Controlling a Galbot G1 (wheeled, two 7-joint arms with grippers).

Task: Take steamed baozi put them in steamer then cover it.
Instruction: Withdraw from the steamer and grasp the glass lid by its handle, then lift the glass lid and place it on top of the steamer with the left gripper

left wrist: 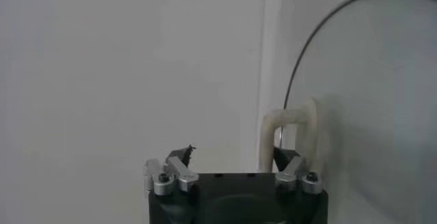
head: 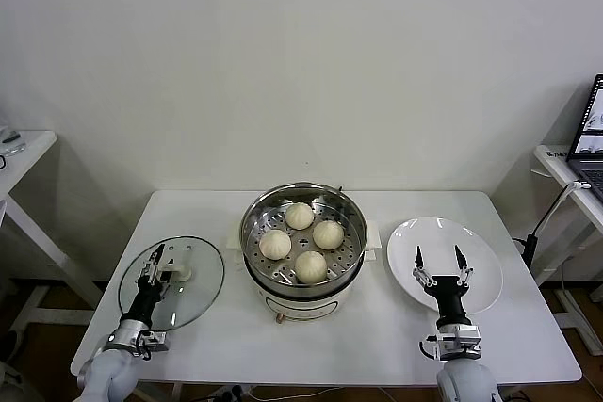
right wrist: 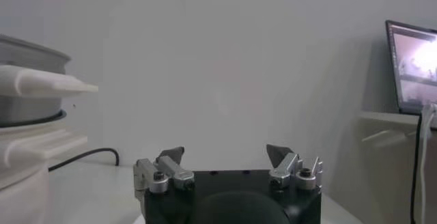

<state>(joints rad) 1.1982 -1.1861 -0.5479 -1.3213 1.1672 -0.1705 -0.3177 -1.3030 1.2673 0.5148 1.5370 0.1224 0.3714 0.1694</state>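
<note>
Several cream-white baozi (head: 300, 216) lie on the perforated tray inside the shiny steamer (head: 252, 223) at the middle of the table. The cover (head: 193, 294), a clear glass lid, lies flat on the table to its left. My left gripper (head: 158, 268) is low over the lid at its cream handle (head: 179, 273). In the left wrist view the handle (left wrist: 292, 119) stands just inside one finger of the left gripper (left wrist: 234, 154), whose jaws are apart and do not clamp it. My right gripper (head: 438, 256) hovers open and empty over the white plate (head: 476, 275).
The bare white plate lies right of the steamer, whose side (right wrist: 27, 61) shows in the right wrist view. A laptop (head: 594, 129) sits on a side table at far right, with a cable (head: 542, 223) hanging beside it. Another small table (head: 19, 152) stands at far left.
</note>
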